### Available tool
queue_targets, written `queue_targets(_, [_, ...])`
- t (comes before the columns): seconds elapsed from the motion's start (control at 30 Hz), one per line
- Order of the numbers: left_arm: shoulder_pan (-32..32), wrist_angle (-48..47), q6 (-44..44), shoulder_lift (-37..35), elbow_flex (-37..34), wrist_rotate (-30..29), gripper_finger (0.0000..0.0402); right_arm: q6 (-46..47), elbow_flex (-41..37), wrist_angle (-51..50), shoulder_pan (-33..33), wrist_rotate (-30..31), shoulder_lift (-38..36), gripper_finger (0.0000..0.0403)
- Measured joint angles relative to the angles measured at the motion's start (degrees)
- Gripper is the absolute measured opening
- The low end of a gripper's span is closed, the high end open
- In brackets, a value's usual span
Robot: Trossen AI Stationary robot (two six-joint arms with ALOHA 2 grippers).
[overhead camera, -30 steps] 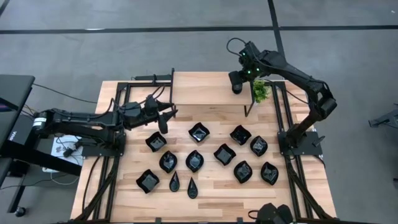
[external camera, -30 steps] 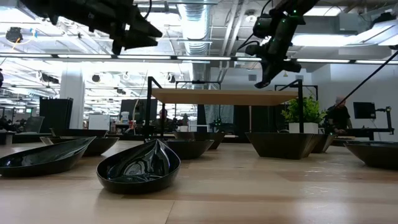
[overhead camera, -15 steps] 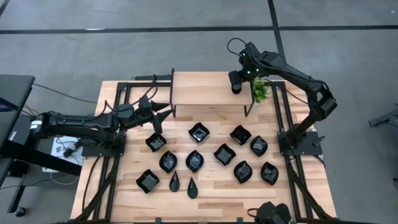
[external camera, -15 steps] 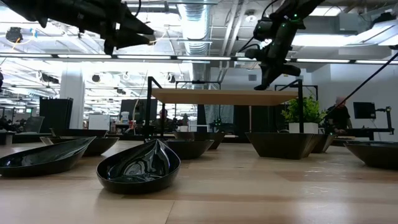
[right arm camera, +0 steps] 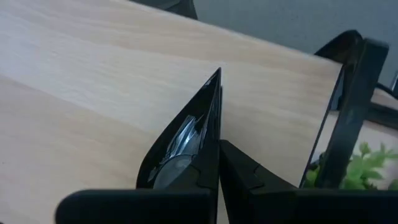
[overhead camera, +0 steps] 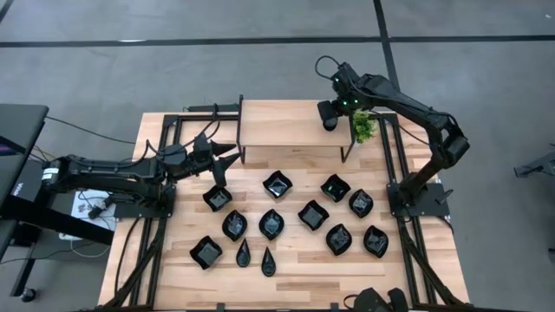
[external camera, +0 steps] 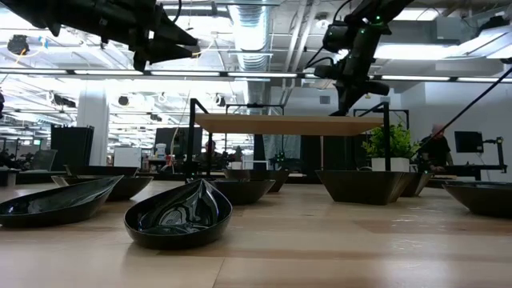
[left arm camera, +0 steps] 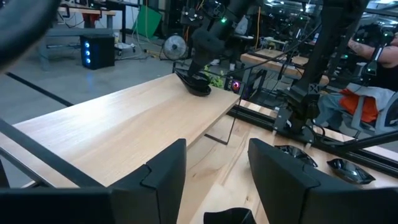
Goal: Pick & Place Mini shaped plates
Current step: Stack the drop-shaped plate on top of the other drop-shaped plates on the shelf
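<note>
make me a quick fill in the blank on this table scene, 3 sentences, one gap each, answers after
1. The right end effector is shut on a black ____ at the raised shelf.
2. The left end effector, empty, has its fingers ____.
3. The small green plant stands next to the ____ end effector.

Missing words: plate; open; right

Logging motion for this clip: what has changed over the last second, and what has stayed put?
The left gripper, open and empty, moved only a little beside the raised shelf's near left corner in the first half second, then held. The right gripper, shut on a plate, shifted only slightly over the shelf's right end beside the plant. The plates on the table did not move.
</note>
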Motion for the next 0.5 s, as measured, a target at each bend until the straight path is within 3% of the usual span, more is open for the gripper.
queue_targets(0.5, [0.0, -0.21, 0.05, 0.02, 0.0, 0.0, 0.0177, 2.58, 0.0, 0.0, 2.51, 3.87, -0.07, 0.0001])
